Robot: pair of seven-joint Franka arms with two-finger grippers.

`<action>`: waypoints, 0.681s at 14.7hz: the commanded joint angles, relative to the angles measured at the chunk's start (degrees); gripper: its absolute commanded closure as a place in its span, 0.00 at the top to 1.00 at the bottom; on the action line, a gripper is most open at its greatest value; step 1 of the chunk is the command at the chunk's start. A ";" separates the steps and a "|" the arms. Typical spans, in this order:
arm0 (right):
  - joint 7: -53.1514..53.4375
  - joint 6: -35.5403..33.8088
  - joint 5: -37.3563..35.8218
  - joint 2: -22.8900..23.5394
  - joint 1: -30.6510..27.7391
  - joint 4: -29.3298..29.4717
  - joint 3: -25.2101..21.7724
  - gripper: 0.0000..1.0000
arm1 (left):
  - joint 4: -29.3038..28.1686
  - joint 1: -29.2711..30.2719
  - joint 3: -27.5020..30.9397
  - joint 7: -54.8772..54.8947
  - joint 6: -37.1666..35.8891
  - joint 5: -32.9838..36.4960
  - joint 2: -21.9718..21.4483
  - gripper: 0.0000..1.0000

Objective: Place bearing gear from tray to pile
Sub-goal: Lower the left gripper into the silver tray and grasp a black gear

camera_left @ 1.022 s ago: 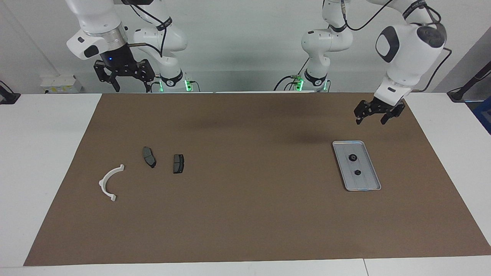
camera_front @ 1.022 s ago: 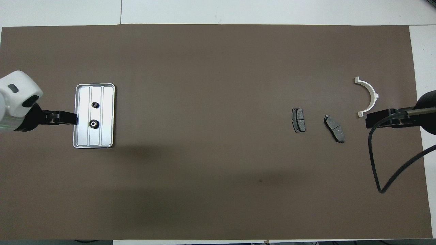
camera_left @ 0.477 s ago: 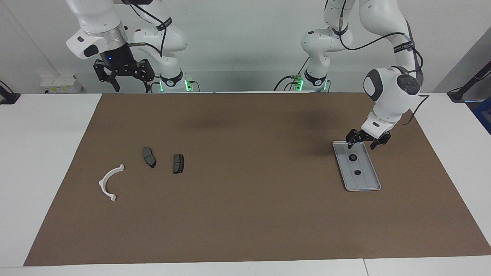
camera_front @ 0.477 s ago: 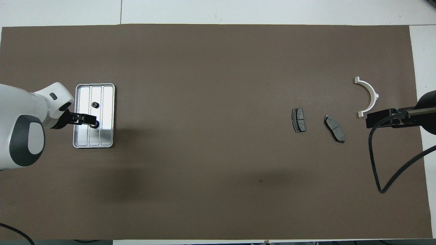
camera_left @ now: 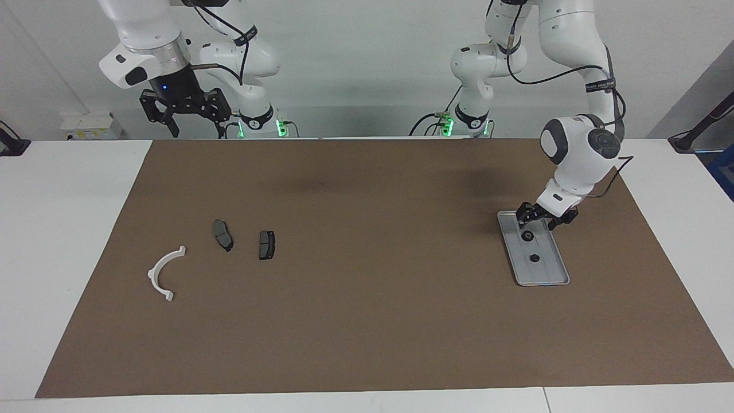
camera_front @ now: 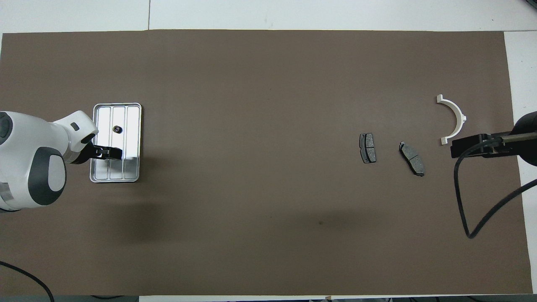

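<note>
Down at the left arm's end of the brown mat (camera_left: 367, 321), the left gripper (camera_left: 539, 223) sat low over the silver tray (camera_left: 547, 277), its fingers spread on either side of the bearing gear (camera_left: 527, 235) nearer the robots (contact not discernible). A second bearing gear (camera_front: 117, 129) lay in the same tray, farther from the robots. The pile lay toward the right arm's end: a white half-ring bracket (camera_left: 163, 275) and two dark brake pads (camera_left: 223, 234) (camera_left: 266, 244), all apart. The right gripper (camera_left: 184, 117) waited high over the table edge, fingers spread.
</note>
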 commanded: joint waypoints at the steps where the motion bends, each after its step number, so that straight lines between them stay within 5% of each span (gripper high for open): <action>1: -1.14 0.24 1.10 -0.87 -0.34 -0.45 -0.14 1.00 | -2.08 -0.06 -0.15 0.50 3.37 -0.36 -0.44 0.92; 10: -0.80 3.39 1.02 -0.43 0.09 -2.20 -0.14 1.00 | -2.00 -0.76 -0.15 -0.82 7.86 -0.36 2.55 0.92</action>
